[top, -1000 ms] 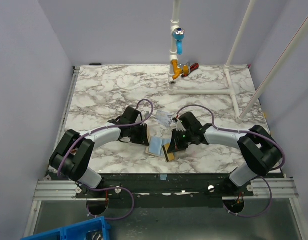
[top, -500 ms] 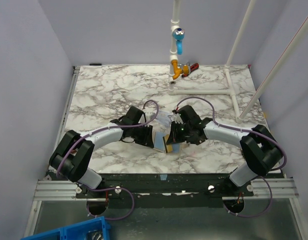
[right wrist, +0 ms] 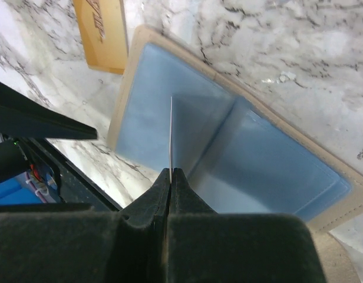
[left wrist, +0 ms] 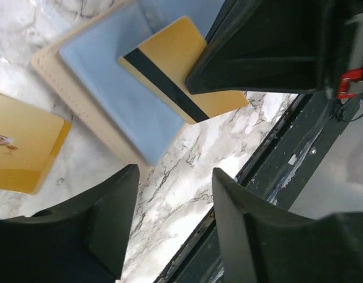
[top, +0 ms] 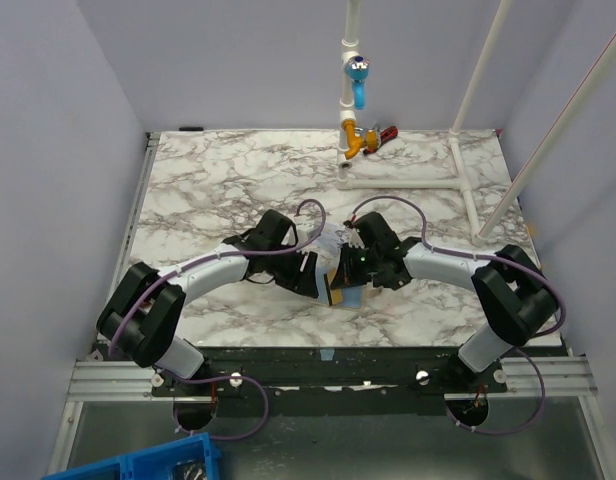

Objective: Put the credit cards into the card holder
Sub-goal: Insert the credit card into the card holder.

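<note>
Top: both arms meet mid-table (top: pixel 208 190) near the front edge. The holder (top: pixel 350 297) lies open between the claws and we see little of it beneath them. The right claw (top: pixel 350 268) is over it. The left claw (top: pixel 310 278) is just beside its left side.

Left wrist: the left claw (left wrist: pixel 175 177) has its fingers apart with nothing between them. It hangs over bare marble just off the holder's corner. The holder (left wrist: pixel 105 94) lies flat, blue lining up, tan rim showing. The right claw (left wrist: pixel 211 71) pinches the striped card (left wrist: pixel 170 71) by one long side, and the card's free long side overlaps the lining. The card's long axis runs roughly parallel to the holder's long edge. A loose gold card (left wrist: pixel 22 147) lies flat on the marble on the holder's other side, close to it but apart.

Right wrist: the right claw (right wrist: pixel 171 174) is clamped on the striped card (right wrist: pixel 171 130), which we see edge-on as a thin pale line running straight out from the tips. Its far edge reaches the holder (right wrist: pixel 140 135) at the pocket step by the fold. We cannot tell whether it is inside a slot or just resting on the lining.

Our read is that the next move depends on that edge. The push should go along the card's own plane, away from the right claw and into the pocket mouth. The empty left claw is nearer the holder's rim, so it is better placed to pin the holder.
</note>
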Motion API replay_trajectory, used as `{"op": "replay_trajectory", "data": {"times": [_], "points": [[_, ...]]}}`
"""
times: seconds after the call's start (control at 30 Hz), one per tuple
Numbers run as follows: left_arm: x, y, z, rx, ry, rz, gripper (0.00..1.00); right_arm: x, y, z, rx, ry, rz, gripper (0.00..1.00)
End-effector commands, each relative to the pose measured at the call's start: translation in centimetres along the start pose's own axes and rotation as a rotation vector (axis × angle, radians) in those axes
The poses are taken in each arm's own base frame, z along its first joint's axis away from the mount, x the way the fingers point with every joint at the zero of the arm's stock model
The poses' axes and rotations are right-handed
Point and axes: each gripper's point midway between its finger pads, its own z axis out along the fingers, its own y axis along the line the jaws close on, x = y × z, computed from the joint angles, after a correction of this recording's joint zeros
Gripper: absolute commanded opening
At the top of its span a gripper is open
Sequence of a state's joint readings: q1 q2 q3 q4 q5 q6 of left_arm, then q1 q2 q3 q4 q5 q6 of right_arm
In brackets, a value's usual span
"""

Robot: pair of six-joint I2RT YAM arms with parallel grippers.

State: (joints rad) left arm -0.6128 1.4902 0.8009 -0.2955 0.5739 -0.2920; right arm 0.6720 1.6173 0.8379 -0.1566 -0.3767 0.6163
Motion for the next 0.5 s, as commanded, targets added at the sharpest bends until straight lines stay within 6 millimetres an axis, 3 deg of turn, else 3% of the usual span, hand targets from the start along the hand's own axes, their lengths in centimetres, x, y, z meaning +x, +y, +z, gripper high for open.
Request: {"op": "replay_trajectory", "data": {"times": [0.0, 0.13, 0.3, 0.47], "points": [[-3.1, -2.0, -1.6, 0.031, -0.057, 0.108, 0.6, 1.4, -0.7, 0.4, -0.02, 0.03, 0.015, 0.01], [-5.2, -1.9, -2.2, 0.0, -0.055, 0.198, 0.62, 2.0, -0.8, 0.3, -0.028, 0.051, 0.005, 0.01], [-6.2, 0.1, -1.4, -0.056, -0.038, 0.411, 0.63, 2.4, -1.1, 0.1, -0.017, 0.077, -0.014, 0.01], [-6.3, 1.5, -2.0, -0.143, -0.054, 0.739, 0.81, 1.6, -0.7, -0.6, -0.008, 0.034, -0.002, 0.01]]}}
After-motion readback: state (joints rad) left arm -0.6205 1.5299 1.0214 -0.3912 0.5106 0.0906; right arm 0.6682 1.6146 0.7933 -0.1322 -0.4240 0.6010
